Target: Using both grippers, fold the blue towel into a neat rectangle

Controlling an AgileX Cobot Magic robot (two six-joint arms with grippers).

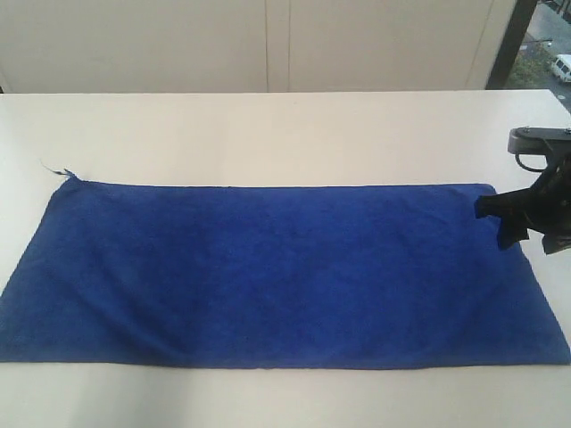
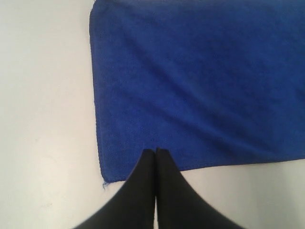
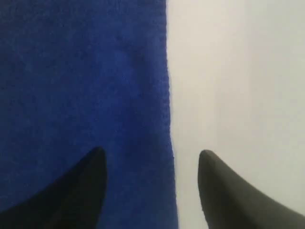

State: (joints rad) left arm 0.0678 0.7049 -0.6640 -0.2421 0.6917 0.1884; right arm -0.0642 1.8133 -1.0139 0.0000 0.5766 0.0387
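The blue towel [image 1: 277,272] lies spread flat and long across the white table [image 1: 285,134]. A small pale tag or thread [image 1: 53,169] sticks out at its far left corner. My right gripper [image 1: 495,223] hangs over the towel's far right corner. In the right wrist view it [image 3: 151,153] is open and straddles the towel's [image 3: 81,81] side edge, one finger over cloth and one over bare table. My left gripper [image 2: 156,150] is shut and empty, high above the towel's [image 2: 200,81] edge near a corner. It is out of the exterior view.
Pale wall panels [image 1: 268,45] stand behind the table's far edge. A window strip [image 1: 540,45] at the upper right shows a vehicle outside. Bare tabletop surrounds the towel on all sides.
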